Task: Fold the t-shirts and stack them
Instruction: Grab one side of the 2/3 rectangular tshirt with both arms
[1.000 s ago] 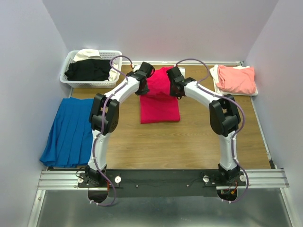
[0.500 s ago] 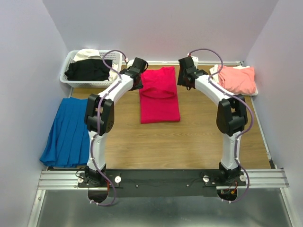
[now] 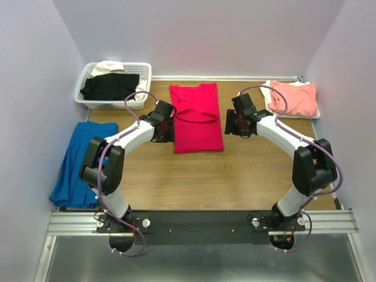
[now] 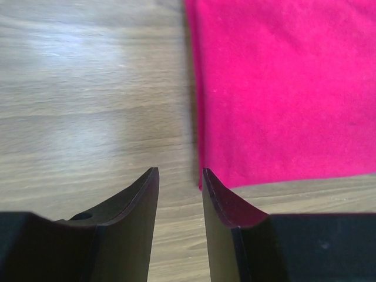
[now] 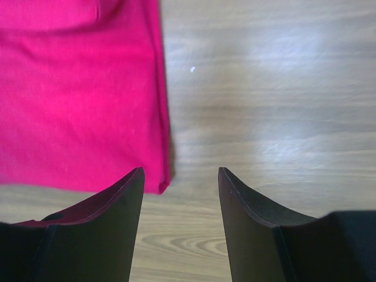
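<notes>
Since a second ago, both arms have pulled back from the far end of the red tee [image 3: 197, 132] to its near half. Both sets of jaws have gone from pinched to spread. The left arm [image 3: 132, 136] puts the left jaws just off the tee's left edge. The right arm [image 3: 281, 130] puts the right jaws just off its right edge. The tee lies flat between them and neither set holds it.

Bench [image 3: 235, 176]: wood grain, bare in most of both jaw gaps.

Blue pleated garment [image 3: 82, 158]: flat, well left of the left jaws.

Red tee: crimson, folded to a long narrow rectangle.
- Sleeves are out of sight, side edges straight, surface smooth.
- A curved collar line arcs across it about mid-length.
- Left wrist view: the near-left corner sits just ahead of the right-hand finger [image 4: 226, 226], right of the gap.
- Right wrist view: the near-right corner sits just right of the left-hand finger's tip, inside the gap.
- Can't tell whether either tip touches the cloth.

Basket [image 3: 80, 97]: white lattice, beyond and left of the left jaws. A rumpled black tee [image 3: 111, 87] lies on top, with a cream tee [image 3: 108, 66] behind it.

Pink tee [image 3: 292, 98]: salmon, folded, beyond and right of the right jaws. It is stacked on a white tee [image 3: 265, 93].
</notes>
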You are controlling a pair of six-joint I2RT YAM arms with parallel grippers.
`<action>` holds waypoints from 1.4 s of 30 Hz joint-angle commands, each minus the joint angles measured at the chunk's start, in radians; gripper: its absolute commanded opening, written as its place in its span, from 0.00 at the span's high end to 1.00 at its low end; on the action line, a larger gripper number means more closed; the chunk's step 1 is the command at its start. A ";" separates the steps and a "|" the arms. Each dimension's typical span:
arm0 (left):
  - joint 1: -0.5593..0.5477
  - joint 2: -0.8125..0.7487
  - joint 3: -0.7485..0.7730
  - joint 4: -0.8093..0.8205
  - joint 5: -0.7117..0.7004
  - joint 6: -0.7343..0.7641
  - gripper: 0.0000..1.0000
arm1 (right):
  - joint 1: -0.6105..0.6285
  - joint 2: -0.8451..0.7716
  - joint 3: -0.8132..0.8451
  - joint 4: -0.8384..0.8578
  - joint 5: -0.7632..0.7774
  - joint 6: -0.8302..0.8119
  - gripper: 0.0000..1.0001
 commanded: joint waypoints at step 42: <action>0.002 0.091 -0.226 0.292 0.257 0.002 0.56 | 0.017 0.117 -0.285 0.344 -0.361 0.011 0.87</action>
